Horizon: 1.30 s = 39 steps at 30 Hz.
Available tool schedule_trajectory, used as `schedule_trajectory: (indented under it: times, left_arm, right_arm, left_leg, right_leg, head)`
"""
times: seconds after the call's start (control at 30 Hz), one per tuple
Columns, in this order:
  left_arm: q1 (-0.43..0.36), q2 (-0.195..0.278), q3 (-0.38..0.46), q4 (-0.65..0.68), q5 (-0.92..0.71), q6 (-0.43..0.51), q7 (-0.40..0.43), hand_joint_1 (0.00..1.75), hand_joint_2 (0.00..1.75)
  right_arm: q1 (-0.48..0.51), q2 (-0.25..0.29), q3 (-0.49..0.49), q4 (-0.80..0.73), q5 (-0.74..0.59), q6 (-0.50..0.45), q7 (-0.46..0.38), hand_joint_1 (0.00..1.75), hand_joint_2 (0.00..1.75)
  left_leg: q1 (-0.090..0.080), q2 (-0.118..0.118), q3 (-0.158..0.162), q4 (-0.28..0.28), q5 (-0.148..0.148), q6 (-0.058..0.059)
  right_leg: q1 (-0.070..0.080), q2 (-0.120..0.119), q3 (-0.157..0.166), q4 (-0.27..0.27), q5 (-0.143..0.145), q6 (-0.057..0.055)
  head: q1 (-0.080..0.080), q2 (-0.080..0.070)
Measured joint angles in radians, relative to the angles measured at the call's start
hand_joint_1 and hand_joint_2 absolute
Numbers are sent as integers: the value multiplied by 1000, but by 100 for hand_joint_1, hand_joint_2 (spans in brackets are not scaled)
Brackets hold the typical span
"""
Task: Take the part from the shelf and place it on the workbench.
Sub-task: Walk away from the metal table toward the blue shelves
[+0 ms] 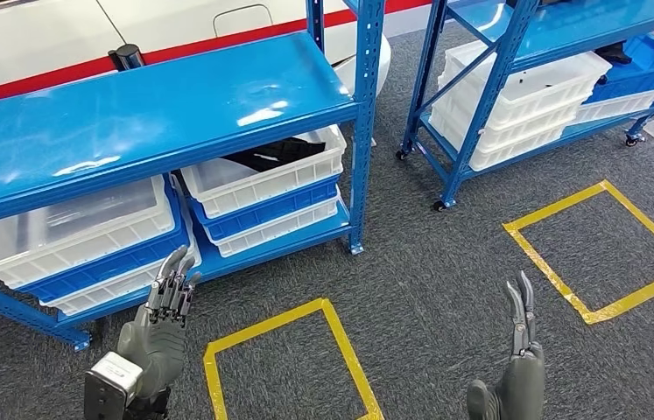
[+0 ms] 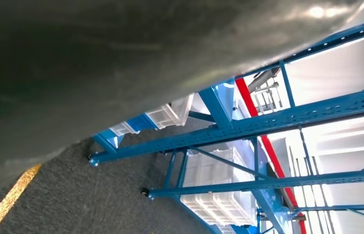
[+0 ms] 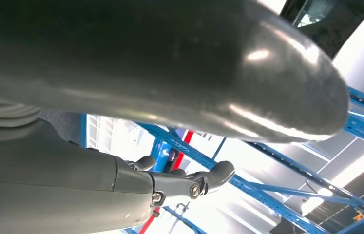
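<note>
The part [image 1: 272, 155], a dark, flat object, lies in the top white bin [image 1: 263, 172] of a stack on the lower level of the near blue shelf [image 1: 130, 114]. It shows partly below the edge of the shelf's upper board. This bin sits on a blue bin [image 1: 270, 210], which rests on a further white bin [image 1: 279, 229].

To the left on the same level stands a second stack: a white bin [image 1: 69, 229] on top, a blue bin [image 1: 113, 259] below it, and a white bin at the bottom.

The left hand [image 1: 161, 324] is raised in front of this second stack, fingers [image 1: 174, 278] extended and close together, pointing toward the bins. It holds nothing and touches nothing. The right hand [image 1: 520, 363] is raised over the grey carpet [image 1: 446, 280], well apart from the shelf, fingers [image 1: 520, 302] straight and upright, holding nothing. In the right wrist view the dark fingers [image 3: 184, 183] extend outward with nothing between them and the thumb [image 3: 228, 78].

Two squares of yellow tape are marked on the carpet: one [image 1: 288, 359] between the two hands, one [image 1: 603, 249] to the right. A second blue shelf [image 1: 516, 52] on casters stands further right, carrying stacked white bins [image 1: 516, 101] and a blue bin [image 1: 638, 74]. Behind the near shelf runs a white surface with a red stripe [image 1: 244, 37].
</note>
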Motion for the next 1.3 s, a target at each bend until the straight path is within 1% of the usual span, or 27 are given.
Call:
schedule_trajectory:
  times: [0.03, 0.07, 0.1, 0.17, 0.2, 0.27, 0.33, 0.4, 0.47, 0.53, 0.57, 0.6, 0.63, 0.7, 0.73, 0.77, 0.83, 0.87, 0.93, 1.0, 1.07, 1.1, 1.13, 1.17, 1.2, 1.23, 1.3]
  left_arm:
    - [1, 0, 0, 0, 0, 0, 0, 0, 0]
    - [1, 0, 0, 0, 0, 0, 0, 0, 0]
    - [1, 1, 0, 0, 0, 1, -1, 0, 0]
    - [1, 1, 0, 0, 0, 2, -1, 0, 0]
    - [1, 1, 0, 0, 0, 3, -2, 0, 0]
    - [0, 1, 0, 0, 0, 4, -2, 0, 0]
    - [0, 1, 0, 0, 0, 4, -3, 0, 0]
    - [2, 0, 0, -1, 0, 5, -4, 0, 0]
    - [3, 0, 1, -1, 1, 5, -3, 0, 0]
    - [2, 0, 1, -1, 1, 5, -2, 0, 0]
    - [3, 0, 1, -1, 1, 5, -1, 0, 0]
    - [3, 0, 1, -1, 1, 5, -1, 0, 0]
    - [4, 0, 1, -1, 1, 5, 0, 0, 0]
    - [4, 0, 1, -1, 1, 5, 3, 0, 0]
    - [4, 0, 1, -1, 1, 5, 5, 0, 0]
    - [4, 0, 1, -1, 1, 6, 7, 0, 0]
    - [5, 0, 1, -1, 1, 6, 10, 0, 0]
    - [5, 1, 1, -1, 1, 7, 10, 0, 0]
    - [5, 1, 1, -1, 1, 7, 11, 0, 0]
    - [5, 1, 0, -2, 1, 7, 12, 0, 0]
    - [6, 2, 0, -1, 1, 7, 13, 0, 0]
    - [7, 3, 0, -1, 1, 7, 13, 0, 0]
    - [7, 3, 0, -1, 1, 8, 14, 0, 0]
    - [7, 4, 0, -1, 1, 8, 14, 0, 0]
    - [7, 4, 0, -1, 1, 8, 14, 0, 0]
    - [6, 4, 0, -1, 1, 8, 14, 0, 0]
    - [5, 4, 0, -1, 1, 9, 14, 0, 0]
  right_arm:
    - [0, 0, 0, 0, 0, 0, 0, 0, 0]
    - [-1, 0, 0, 1, 0, 0, 0, 0, 0]
    - [-1, 0, 0, 1, 0, 0, 0, 0, 0]
    - [-2, 0, 0, 2, 1, 0, 0, 0, 0]
    - [-2, 0, 0, 2, 1, 0, 0, 0, 0]
    - [-4, 0, 0, 3, 2, 0, 0, 0, 0]
    - [-4, 0, 0, 3, 3, 0, 0, 0, 0]
    - [-4, -1, 0, 3, 3, 0, 0, 0, 0]
    - [-4, -1, 1, 2, 2, 0, 3, 0, 0]
    - [-4, -2, 1, 3, 2, 0, 5, 0, 0]
    - [-3, -3, 1, 4, 1, 0, 6, 0, 0]
    - [-3, -3, 1, 5, 1, 0, 6, 0, 0]
    - [-3, -4, 1, 6, 1, 0, 6, 0, 0]
    - [-4, -4, 1, 6, 0, 0, 7, 0, 0]
    - [-4, -4, 1, 7, -2, 0, 8, 0, 0]
    - [-3, -4, 1, 7, -3, 0, 9, 0, 0]
    - [-4, -4, 1, 7, -3, 0, 10, 0, 0]
    - [-4, -4, 0, 7, -3, 0, 10, 0, 0]
    - [-4, -4, 0, 7, -2, 0, 11, 0, 0]
    - [-4, -4, 0, 7, -2, 0, 12, 0, 0]
    - [-4, -4, 0, 7, -2, 0, 14, 0, 0]
    - [-4, -4, 0, 7, -2, 0, 14, 0, 0]
    - [-4, -4, 0, 7, -2, 0, 14, 0, 0]
    - [-4, -4, 0, 7, -3, 0, 15, 0, 0]
    - [-4, -4, 0, 7, -3, 0, 15, 0, 0]
    - [-4, -4, 0, 7, -3, 0, 15, 0, 0]
    - [-4, -4, 0, 7, -3, 0, 15, 0, 0]
  left_leg:
    - [0, 1, -41, 58, -12, 0]
    - [0, 1, -68, 82, -3, 2]
    - [0, 2, -75, 69, 27, 6]
    - [-4, 12, -42, -44, 117, 20]
    - [-9, 23, -17, -106, 147, 28]
    - [-19, 37, 9, -169, 160, 37]
    - [-24, 29, 14, -177, 150, 41]
    - [-19, 16, 31, -192, 154, 49]
    - [-10, 5, 50, -203, 155, 57]
    - [-8, -8, 56, -204, 149, 63]
    - [-8, -17, 60, -204, 143, 63]
    - [-7, -26, 66, -204, 137, 61]
    - [-5, -36, 74, -204, 131, 58]
    - [-3, -55, 93, -203, 113, 47]
    - [-4, -64, 99, -202, 104, 41]
    - [-6, -71, 103, -203, 96, 34]
    - [-6, -81, 108, -209, 87, 24]
    - [-4, -78, 111, -210, 84, 20]
    - [-3, -49, 100, -174, 64, 11]
    - [-2, -13, 37, -58, 15, 3]
    - [0, -1, -45, 61, -15, 0]
    - [0, 2, -67, 77, -2, 0]
    - [0, 5, -69, 56, 31, 2]
    - [0, 14, -54, 2, 78, 6]
    - [-2, 37, -29, -60, 120, 10]
    - [-7, 58, -6, -115, 147, 15]
    - [-17, 82, 15, -163, 156, 23]
  right_leg:
    - [2, -1, 5, 0, -5, -4]
    - [5, -1, 12, 0, -10, -7]
    - [7, -1, 20, 0, -16, -7]
    - [10, -2, 39, -1, -31, -5]
    - [14, -3, 47, -1, -39, -2]
    - [17, -6, 53, -4, -54, 8]
    - [17, -16, 62, -12, -61, 19]
    - [18, -20, 67, -2, -71, 27]
    - [19, -11, 25, 82, -102, 26]
    - [16, -4, -60, 209, -136, 26]
    - [12, -3, -97, 246, -135, 32]
    - [9, -2, -117, 250, -119, 42]
    - [5, -1, -120, 221, -90, 55]
    - [-3, 15, -84, 96, -11, 80]
    - [-4, 22, -62, 45, 14, 80]
    - [-4, 28, -46, 13, 27, 73]
    - [0, 22, -33, 3, 23, 48]
    - [-1, 17, -29, 2, 20, 39]
    - [-6, 5, -18, -1, 13, 22]
    - [-5, -9, -4, -2, 3, 5]
    - [-1, -25, 9, -2, -9, -1]
    - [0, -33, 17, -2, -15, -1]
    - [0, -41, 27, -2, -23, 0]
    - [0, -49, 39, -2, -31, 3]
    - [1, -57, 50, -3, -40, 6]
    - [5, -64, 59, -3, -50, 11]
    - [12, -81, 71, -7, -64, 22]
  head:
    - [0, 0]
    - [0, 0]
    - [0, 0]
    - [0, 0]
    - [1, 0]
    - [2, 0]
    - [1, 0]
    - [1, 0]
    - [4, 0]
    - [6, 0]
    - [6, 0]
    - [6, 0]
    - [6, 0]
    - [8, 0]
    - [9, 0]
    - [9, 0]
    - [9, 0]
    - [8, 0]
    - [4, 0]
    - [-1, 0]
    - [-2, 0]
    - [-2, 0]
    - [-2, 0]
    - [-2, 0]
    - [-2, 0]
    - [-2, 0]
    - [-1, 0]
